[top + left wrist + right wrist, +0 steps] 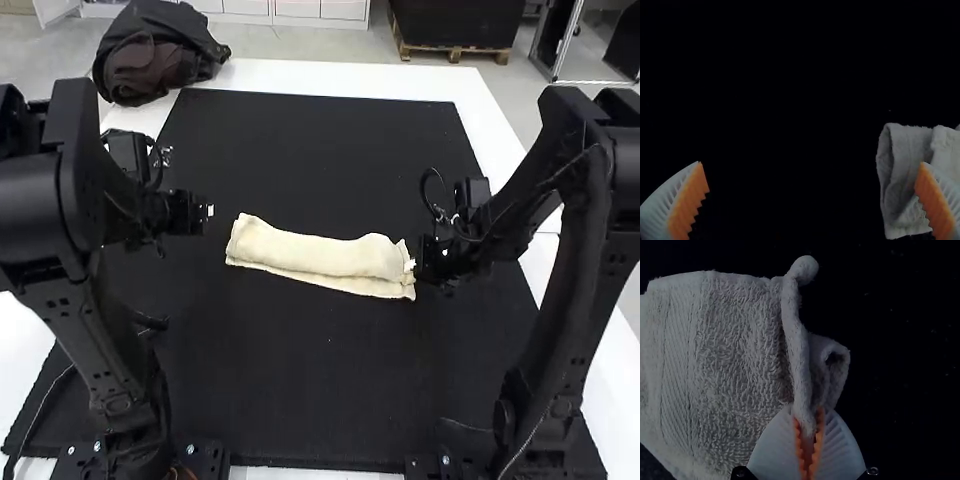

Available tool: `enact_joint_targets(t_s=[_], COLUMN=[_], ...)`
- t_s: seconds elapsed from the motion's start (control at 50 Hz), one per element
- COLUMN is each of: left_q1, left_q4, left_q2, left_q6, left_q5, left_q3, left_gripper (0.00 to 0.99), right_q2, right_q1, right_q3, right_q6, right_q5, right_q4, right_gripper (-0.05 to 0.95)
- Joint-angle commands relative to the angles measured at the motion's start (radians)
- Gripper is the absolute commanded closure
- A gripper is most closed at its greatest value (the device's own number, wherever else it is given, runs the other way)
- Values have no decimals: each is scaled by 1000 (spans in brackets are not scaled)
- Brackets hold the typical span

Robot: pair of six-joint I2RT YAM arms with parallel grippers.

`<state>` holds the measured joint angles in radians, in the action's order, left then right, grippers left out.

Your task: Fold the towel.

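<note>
See one white table [300,75], mostly covered by one black mat [320,150]. Mid-mat, find one cream towel [320,255], folded into one long strip. Near one end, note one left gripper [209,211] with two fingers wide apart; at the other, one right gripper [413,263] with two fingers clamped on a towel edge.

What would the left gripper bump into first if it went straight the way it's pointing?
Probably the flat black mat, seen between the open fingers of the left gripper. One finger might brush the end of the cream, folded cloth towel, but depth is unclear.
</note>
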<state>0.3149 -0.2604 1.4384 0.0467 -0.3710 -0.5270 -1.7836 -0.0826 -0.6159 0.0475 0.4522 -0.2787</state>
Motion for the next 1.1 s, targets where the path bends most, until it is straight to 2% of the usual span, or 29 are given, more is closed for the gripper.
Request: enact_joint_targets(t_s=[0.0,0.22,0.44,0.64,0.88,1.08], left_q1=[3,3,3,3,3,3], left_q4=[1,4,10,10,0,-7], left_q2=[-33,-45,-49,-53,-64,-64], left_q6=[-7,-7,-8,-10,-7,-5], left_q5=[-14,-14,-14,-11,-2,12], left_q3=[-21,-13,-1,15,35,51], left_gripper=[30,30,30,30,30,30], right_q2=[3,118,204,250,248,216], right_q1=[-26,-16,-16,-45,-164,-304], right_q3=[-2,-36,-71,-114,-166,-216], right_q6=[-14,-5,-15,0,15,78], right_q5=[102,100,102,138,160,155], right_q4=[39,98,196,240,245,185], right_gripper=[920,923,923,923,921,923])
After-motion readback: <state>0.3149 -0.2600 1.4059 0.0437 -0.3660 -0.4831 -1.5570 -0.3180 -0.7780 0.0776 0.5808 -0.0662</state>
